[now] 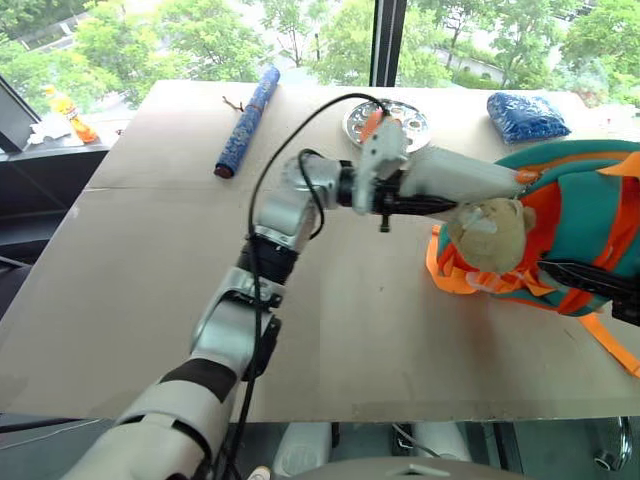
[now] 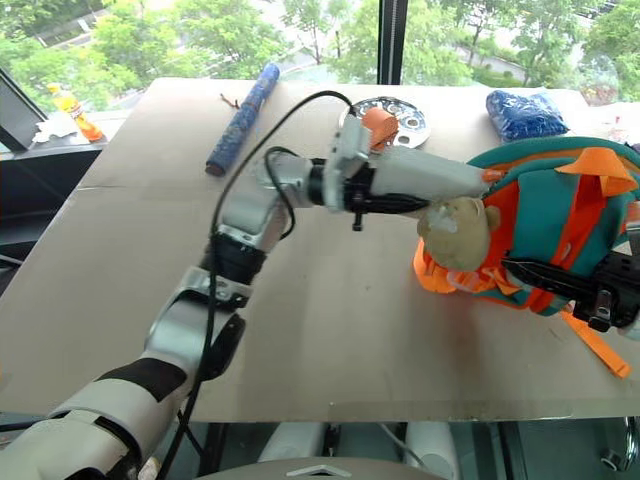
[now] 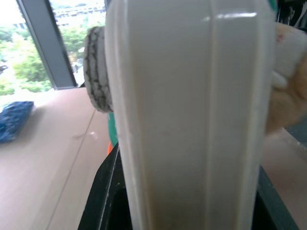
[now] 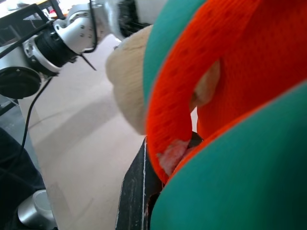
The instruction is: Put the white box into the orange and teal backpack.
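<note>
White box (image 3: 192,115) clamped between black fingers (image 3: 103,201), tan plush toy (image 3: 288,96) beside it, blue pouch (image 3: 14,120) on table (image 3: 53,182)

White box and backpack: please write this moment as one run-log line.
left gripper: holds flat white plastic box level at orange-teal fabric backpack | right gripper: shut on backpack strap

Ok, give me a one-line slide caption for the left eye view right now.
Left gripper carries the white box level toward the orange and teal backpack, which the right gripper grips by an orange strap.

Bright daylight is admitted through the window (image 1: 330,40) at twelve o'clock. The table (image 1: 150,300) is evenly lit, with soft shadows. Close-up wrist views are blurred.
</note>
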